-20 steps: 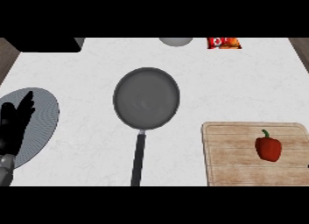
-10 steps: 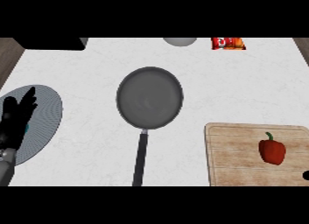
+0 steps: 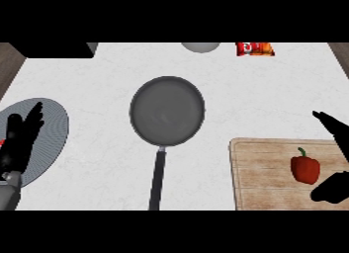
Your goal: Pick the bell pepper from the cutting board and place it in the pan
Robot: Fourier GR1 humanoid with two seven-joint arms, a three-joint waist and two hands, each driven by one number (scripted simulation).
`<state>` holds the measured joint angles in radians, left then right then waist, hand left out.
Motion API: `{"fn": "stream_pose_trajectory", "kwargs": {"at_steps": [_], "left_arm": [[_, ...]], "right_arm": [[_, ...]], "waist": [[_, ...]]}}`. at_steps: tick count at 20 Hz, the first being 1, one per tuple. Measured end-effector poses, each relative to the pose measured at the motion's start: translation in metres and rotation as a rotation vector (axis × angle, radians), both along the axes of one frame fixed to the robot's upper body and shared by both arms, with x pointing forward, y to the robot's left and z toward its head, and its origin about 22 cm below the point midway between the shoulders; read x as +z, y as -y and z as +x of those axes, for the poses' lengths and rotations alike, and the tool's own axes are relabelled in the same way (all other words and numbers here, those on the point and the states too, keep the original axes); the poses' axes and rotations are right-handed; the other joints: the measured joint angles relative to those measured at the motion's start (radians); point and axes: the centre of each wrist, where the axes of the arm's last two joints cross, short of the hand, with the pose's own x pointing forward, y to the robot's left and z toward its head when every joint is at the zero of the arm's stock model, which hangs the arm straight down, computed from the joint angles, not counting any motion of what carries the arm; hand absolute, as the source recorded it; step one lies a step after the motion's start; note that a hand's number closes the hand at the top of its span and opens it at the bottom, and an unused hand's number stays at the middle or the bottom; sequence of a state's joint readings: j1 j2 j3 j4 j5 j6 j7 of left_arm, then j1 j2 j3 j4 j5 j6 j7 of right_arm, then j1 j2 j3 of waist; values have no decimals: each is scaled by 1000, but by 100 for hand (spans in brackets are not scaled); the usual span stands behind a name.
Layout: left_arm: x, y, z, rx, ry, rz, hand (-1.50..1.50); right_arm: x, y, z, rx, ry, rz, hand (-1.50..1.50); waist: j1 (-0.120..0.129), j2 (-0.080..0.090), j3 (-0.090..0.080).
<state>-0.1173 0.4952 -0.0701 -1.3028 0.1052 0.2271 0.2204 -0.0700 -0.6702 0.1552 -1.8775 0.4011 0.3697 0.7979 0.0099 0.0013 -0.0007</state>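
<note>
A red bell pepper (image 3: 305, 168) with a green stem lies on the wooden cutting board (image 3: 264, 173) at the lower right. The grey pan (image 3: 167, 110) sits mid-counter, its dark handle pointing toward me. My right hand (image 3: 345, 148) comes in from the right edge, open, fingers spread above and thumb below the pepper, just to its right and not touching it. My left hand (image 3: 16, 143) rests open at the left, fingers up, over a grey plate (image 3: 53, 123).
A red snack bag (image 3: 254, 48) and a grey bowl (image 3: 200, 46) sit at the counter's far edge. A dark object (image 3: 53, 49) occupies the far left corner. Wood floor shows past both side edges.
My right hand has come into view from the right edge and moved up beside the pepper. The view has shifted slightly, and the left hand sits lower in it.
</note>
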Motion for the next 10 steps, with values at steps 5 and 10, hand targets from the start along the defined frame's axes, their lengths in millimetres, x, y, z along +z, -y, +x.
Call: {"fn": "stream_pose_trajectory", "kwargs": {"at_steps": [5,10], "left_arm": [[3,-7,-1,6,-3,5,0],[9,-8,0,13,-3,4,0]], "right_arm": [[-14,-2,5,-10,-37,-40,-150],[-30,-2,8,-17,-64,-87,-150]], "waist": [[-6,-1,1],[-8,-1,1]]}}
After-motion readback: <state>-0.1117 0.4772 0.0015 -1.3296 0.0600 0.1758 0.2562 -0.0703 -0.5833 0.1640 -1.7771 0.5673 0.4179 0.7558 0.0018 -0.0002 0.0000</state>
